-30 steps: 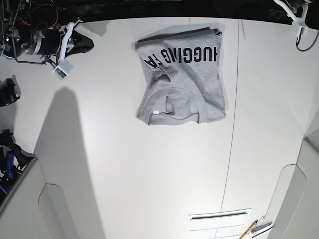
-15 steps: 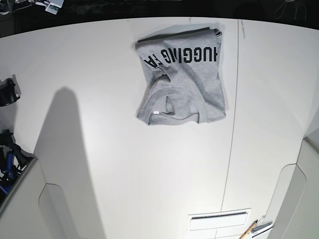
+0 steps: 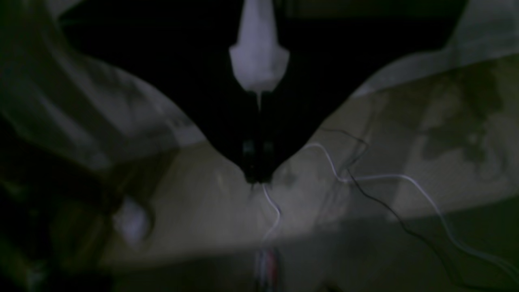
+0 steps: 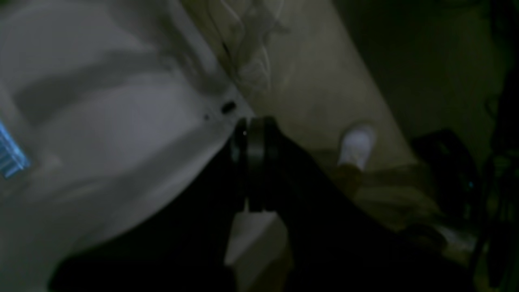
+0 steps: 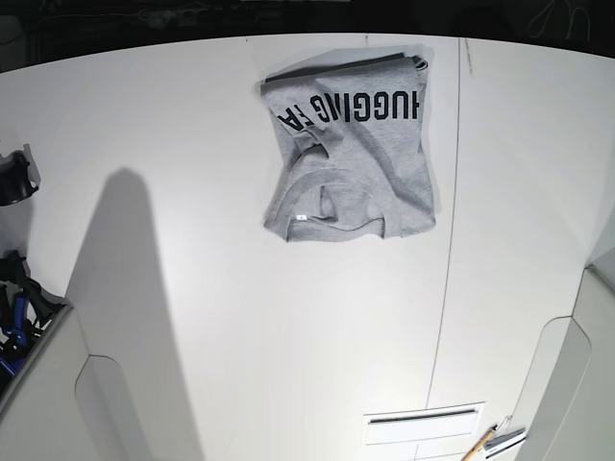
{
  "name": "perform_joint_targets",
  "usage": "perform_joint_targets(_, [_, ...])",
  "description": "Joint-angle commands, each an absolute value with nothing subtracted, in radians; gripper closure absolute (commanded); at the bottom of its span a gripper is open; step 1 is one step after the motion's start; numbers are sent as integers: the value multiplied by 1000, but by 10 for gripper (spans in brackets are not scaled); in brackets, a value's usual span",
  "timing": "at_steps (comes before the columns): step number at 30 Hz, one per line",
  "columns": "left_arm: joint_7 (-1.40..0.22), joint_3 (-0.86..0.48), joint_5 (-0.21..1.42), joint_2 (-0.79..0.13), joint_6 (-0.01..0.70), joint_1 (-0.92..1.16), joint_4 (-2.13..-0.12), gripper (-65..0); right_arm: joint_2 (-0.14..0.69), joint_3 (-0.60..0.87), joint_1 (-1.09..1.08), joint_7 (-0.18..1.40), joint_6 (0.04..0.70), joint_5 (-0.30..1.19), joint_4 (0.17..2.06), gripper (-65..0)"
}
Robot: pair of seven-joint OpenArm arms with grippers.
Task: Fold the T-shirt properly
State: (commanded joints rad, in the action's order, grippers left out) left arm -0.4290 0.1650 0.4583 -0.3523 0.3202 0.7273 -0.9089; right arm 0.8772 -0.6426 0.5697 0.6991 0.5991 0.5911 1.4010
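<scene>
The T-shirt (image 5: pixel 348 149) lies folded, a little rumpled, at the desk's (image 5: pixel 240 317) far middle. Both pincers are off the desk; whether they are open cannot be told. Folding looks finished; only tidying remains.

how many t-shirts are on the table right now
1. The T-shirt lies folded on the white table, near its far edge in the base view, lettering showing. Neither wrist view shows another.
</scene>
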Motion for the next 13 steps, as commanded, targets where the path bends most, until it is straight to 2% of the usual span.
perform_joint_targets(4, [-430,333,458,-348,200,592,-738,0,768,-756,472,699,599,412,1187,0])
perform_joint_targets(8, [-400,415,458,-346,191,492,-692,0,671,-793,379,699,598,343,997,0])
perform_joint_targets(13, [-399,419,459,-346,191,432,-692,0,609,-793,298,699,599,336,890,0])
